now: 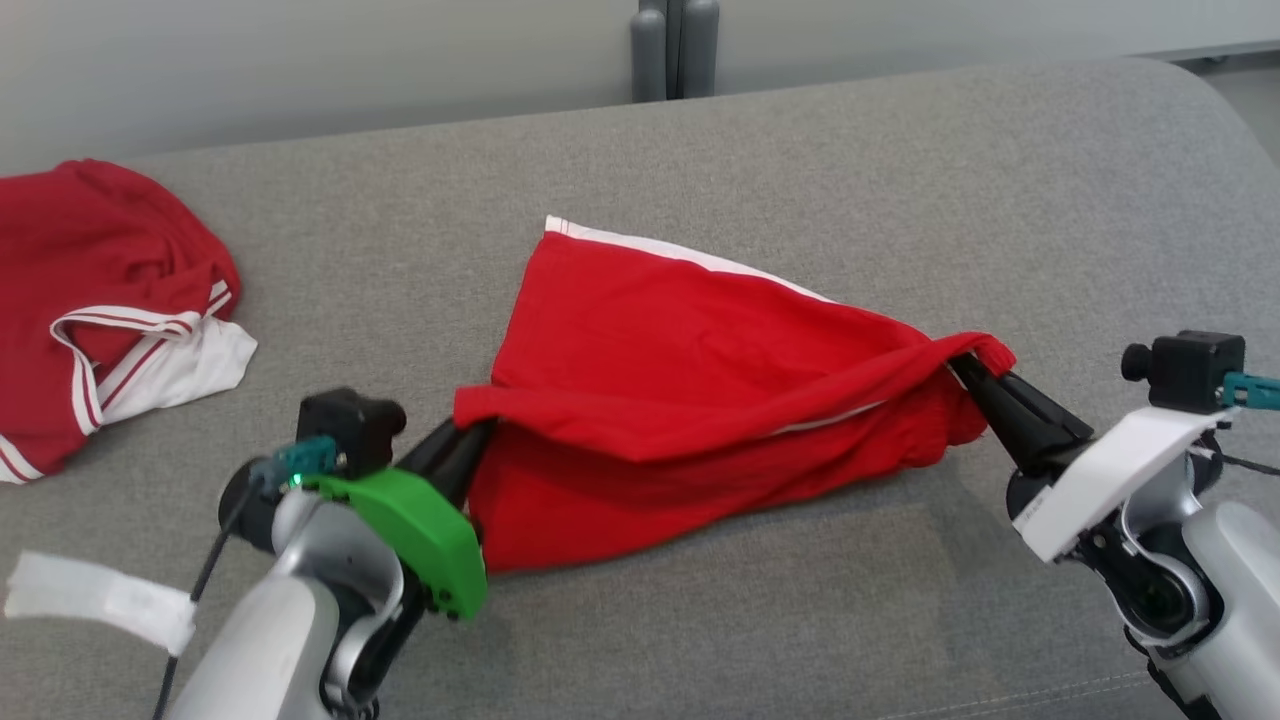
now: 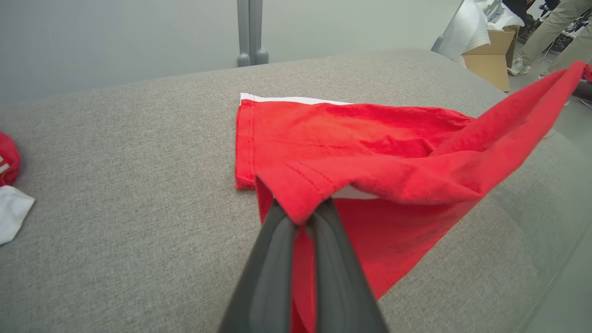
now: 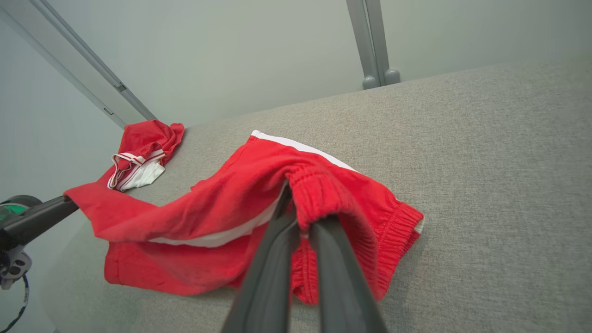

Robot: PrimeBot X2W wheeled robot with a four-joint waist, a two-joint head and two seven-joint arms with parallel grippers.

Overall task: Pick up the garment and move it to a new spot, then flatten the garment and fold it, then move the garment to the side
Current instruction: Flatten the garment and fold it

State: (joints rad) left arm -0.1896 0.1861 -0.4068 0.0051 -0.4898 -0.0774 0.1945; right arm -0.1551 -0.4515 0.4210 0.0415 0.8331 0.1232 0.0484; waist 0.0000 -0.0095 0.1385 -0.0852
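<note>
The garment (image 1: 680, 380) is a pair of red shorts with a white side stripe, lying in the middle of the grey cushioned surface. My left gripper (image 1: 478, 432) is shut on its hem corner at the near left, seen close up in the left wrist view (image 2: 303, 217). My right gripper (image 1: 962, 368) is shut on the elastic waistband at the right, with the bunched band (image 3: 319, 194) pinched between its fingers. Between the two grips a fold of cloth is lifted and stretched over the rest of the garment (image 3: 194, 259), which rests on the surface.
A second red and white garment (image 1: 100, 290) lies crumpled at the far left of the grey surface (image 1: 900, 180). A grey post (image 1: 675, 50) stands behind the back edge. A white strip (image 1: 100, 600) hangs by my left arm. Cardboard boxes (image 2: 490, 60) and a person's legs (image 2: 555, 32) are beyond the right end.
</note>
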